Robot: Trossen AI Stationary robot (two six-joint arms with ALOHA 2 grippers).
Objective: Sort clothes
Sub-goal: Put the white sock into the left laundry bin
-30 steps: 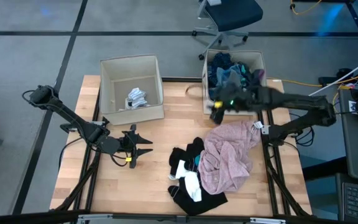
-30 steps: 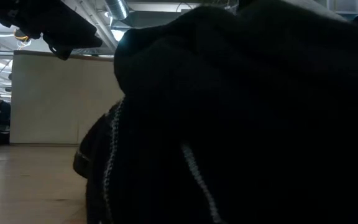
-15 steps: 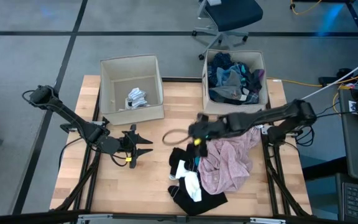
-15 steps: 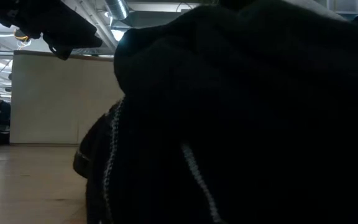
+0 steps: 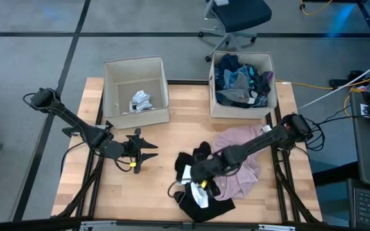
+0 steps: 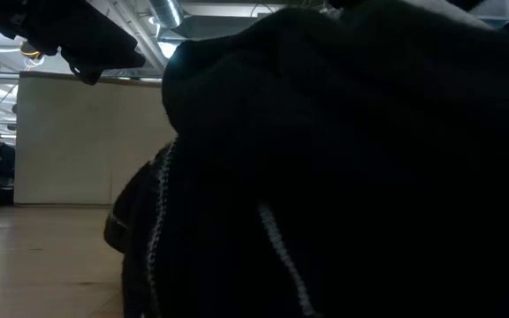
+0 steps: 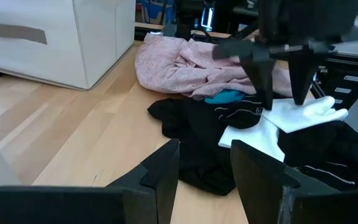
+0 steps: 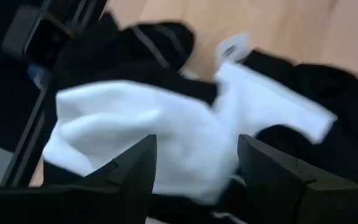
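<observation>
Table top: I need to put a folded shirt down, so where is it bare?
Bare wood lies on the table around the left gripper, below the left box. Crowded: the clothes pile under the open right gripper, below the right box.

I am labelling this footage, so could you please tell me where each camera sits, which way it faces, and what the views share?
High: overhead, straight down on the table; both arms show.
Low: table height, blocked by a black garment.
Left wrist: on the waiting arm, open left gripper facing the pile.
Right wrist: open right gripper above the white sock.
Shared: both wrists and high see that sock.
</observation>
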